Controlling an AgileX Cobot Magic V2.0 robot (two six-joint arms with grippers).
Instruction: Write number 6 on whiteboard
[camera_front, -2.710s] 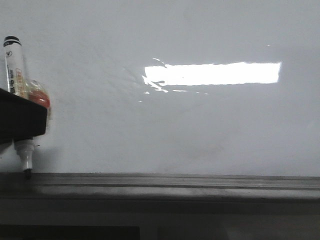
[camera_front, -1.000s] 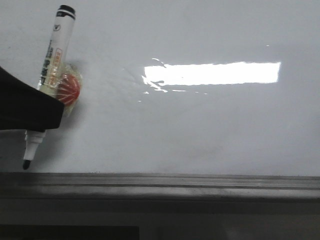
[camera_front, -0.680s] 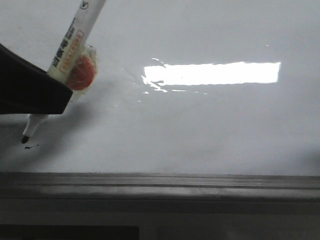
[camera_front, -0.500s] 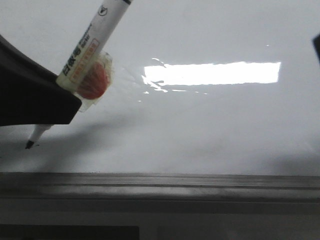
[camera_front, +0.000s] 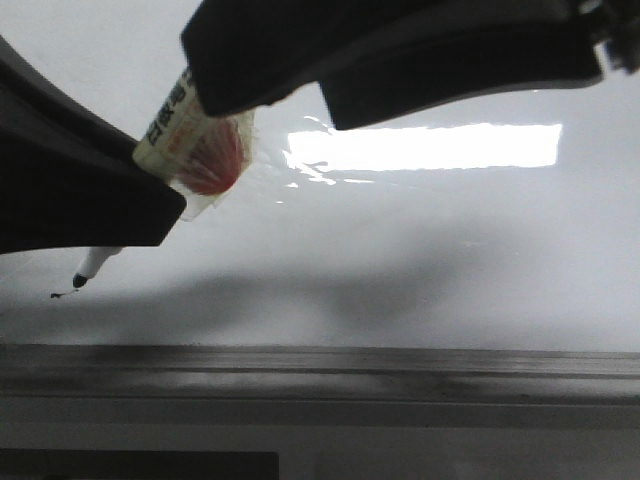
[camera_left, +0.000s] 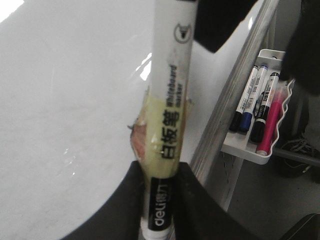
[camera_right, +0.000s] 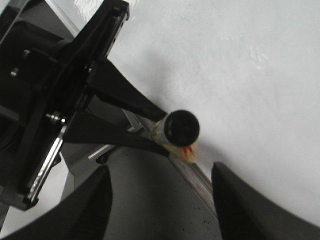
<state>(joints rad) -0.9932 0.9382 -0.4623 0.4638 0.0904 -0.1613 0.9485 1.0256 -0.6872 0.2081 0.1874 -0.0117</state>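
Though the marker (camera_front: 180, 110) is light and stiff, its smooth barrel looks slippery, so the taped, padded middle seems the surest place to hold. That is where the left tool (camera_left: 159, 200) clamps it, tip just above the glossy whiteboard (camera_front: 450, 260) at its near left. The right tool (camera_right: 160, 185) hangs spread wide behind the marker's cap. No number 6 shows, only a small smudge (camera_front: 60, 294). Readable: "Whiteboard marker", "deli".

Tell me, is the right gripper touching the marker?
Apart. The right wrist view shows the right gripper open, with a gap on both sides of the marker.
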